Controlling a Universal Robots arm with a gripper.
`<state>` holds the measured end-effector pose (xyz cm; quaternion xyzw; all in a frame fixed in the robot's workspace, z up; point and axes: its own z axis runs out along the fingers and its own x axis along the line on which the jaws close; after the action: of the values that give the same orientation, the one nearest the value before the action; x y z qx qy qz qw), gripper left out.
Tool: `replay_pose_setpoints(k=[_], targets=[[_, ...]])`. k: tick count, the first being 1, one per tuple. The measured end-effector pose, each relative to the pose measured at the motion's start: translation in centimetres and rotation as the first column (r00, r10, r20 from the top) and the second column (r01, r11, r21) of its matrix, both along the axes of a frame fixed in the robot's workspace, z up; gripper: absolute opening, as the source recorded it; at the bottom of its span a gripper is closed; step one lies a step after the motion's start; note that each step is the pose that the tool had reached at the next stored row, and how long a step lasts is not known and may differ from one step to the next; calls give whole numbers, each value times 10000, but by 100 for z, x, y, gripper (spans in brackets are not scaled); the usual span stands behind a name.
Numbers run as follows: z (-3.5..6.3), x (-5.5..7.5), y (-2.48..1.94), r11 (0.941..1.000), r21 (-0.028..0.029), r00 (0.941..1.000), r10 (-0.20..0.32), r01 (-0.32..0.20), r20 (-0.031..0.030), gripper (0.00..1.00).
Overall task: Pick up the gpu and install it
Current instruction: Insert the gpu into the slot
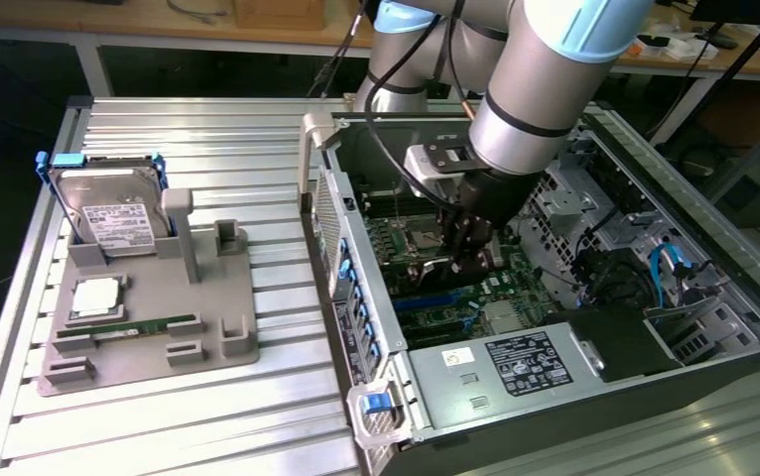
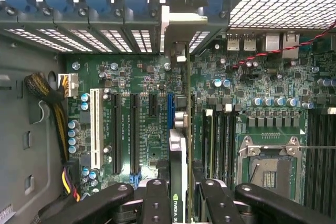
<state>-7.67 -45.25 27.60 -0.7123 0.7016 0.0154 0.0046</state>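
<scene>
My gripper is down inside the open computer case, over the motherboard. It is shut on the gpu, a thin dark card seen edge-on between the two black fingers. The gripper holds the card's near end. Its silvery bracket reaches the case's rear slot wall. The card runs beside the blue slot on the green motherboard. I cannot tell whether it sits in a slot. In the exterior view the gpu is a dark strip under the fingers.
A grey fixture on the slatted table at the exterior view's left holds a hard drive, a processor and a memory stick. The power supply, drive cage and cables crowd the case around the motherboard.
</scene>
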Motion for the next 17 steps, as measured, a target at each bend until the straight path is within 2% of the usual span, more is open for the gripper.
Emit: replay_pose_setpoints(k=[6,17], targets=[[-1,0,0,10000,0,10000,0,0,-1,27],[-1,9,0,10000,0,10000,0,0,-56,27]])
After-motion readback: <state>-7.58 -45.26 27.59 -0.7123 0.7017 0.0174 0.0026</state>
